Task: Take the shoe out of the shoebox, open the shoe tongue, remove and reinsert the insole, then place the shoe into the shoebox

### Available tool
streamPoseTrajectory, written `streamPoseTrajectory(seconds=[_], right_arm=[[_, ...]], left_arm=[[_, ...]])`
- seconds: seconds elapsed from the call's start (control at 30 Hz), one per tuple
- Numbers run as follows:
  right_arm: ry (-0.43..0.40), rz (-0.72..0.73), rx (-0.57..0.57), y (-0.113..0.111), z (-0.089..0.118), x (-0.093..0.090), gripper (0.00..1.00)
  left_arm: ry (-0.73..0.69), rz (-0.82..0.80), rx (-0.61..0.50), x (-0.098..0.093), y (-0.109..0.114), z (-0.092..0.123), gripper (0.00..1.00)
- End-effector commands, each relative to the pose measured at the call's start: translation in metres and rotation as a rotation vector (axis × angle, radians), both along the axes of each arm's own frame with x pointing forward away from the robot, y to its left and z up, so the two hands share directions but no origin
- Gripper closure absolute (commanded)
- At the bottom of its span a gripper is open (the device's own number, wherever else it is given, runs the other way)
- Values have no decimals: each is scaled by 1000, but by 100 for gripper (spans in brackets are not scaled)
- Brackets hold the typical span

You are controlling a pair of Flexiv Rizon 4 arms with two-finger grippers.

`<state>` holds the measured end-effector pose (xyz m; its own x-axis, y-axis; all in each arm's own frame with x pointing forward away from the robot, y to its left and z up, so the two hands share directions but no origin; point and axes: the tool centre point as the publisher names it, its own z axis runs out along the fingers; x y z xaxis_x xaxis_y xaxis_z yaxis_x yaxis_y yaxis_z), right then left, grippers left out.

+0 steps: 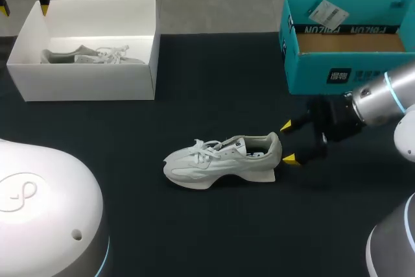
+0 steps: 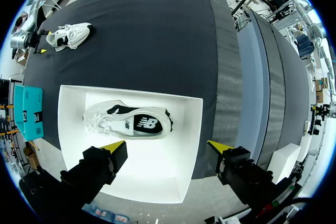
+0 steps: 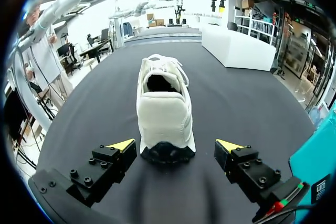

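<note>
A white shoe (image 1: 224, 160) stands upright on the black table, toe to the left, heel toward my right gripper (image 1: 287, 142). That gripper is open just behind the heel without touching it; in the right wrist view the shoe (image 3: 163, 106) lies straight ahead of the open right gripper (image 3: 177, 145). A second white shoe (image 1: 91, 56) lies sole down in the white shoebox (image 1: 84, 79) at the back left. My left gripper (image 1: 24, 10) hangs open above that box's far left edge; in the left wrist view the boxed shoe (image 2: 128, 121) lies below the left gripper (image 2: 165, 146).
A teal cardboard box (image 1: 347, 63) with a brown inside stands at the back right, close behind my right arm. The white shoebox (image 3: 239, 51) shows far ahead in the right wrist view. The teal box (image 2: 26, 111) shows beside the white shoebox (image 2: 181, 145) in the left wrist view.
</note>
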<state>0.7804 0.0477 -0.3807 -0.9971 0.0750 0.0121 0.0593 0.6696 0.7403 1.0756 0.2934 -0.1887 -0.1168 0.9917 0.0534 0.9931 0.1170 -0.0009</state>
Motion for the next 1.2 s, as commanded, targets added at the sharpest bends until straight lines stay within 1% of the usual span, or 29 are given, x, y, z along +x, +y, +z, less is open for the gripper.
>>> streamPoseTrajectory(seconds=[0.03,0.4,0.83,1.2], right_arm=[[5,7,18,8,-12,3,0],[23,13,39,22,-26,-5,0],[19,38,44,39,-44,-4,0],[27,49,64,48,-52,-4,0]], left_arm=[[-1,0,2,-1,0,0,0],[-1,0,2,-1,0,0,0],[-1,0,2,-1,0,0,0],[-1,0,2,-1,0,0,0]])
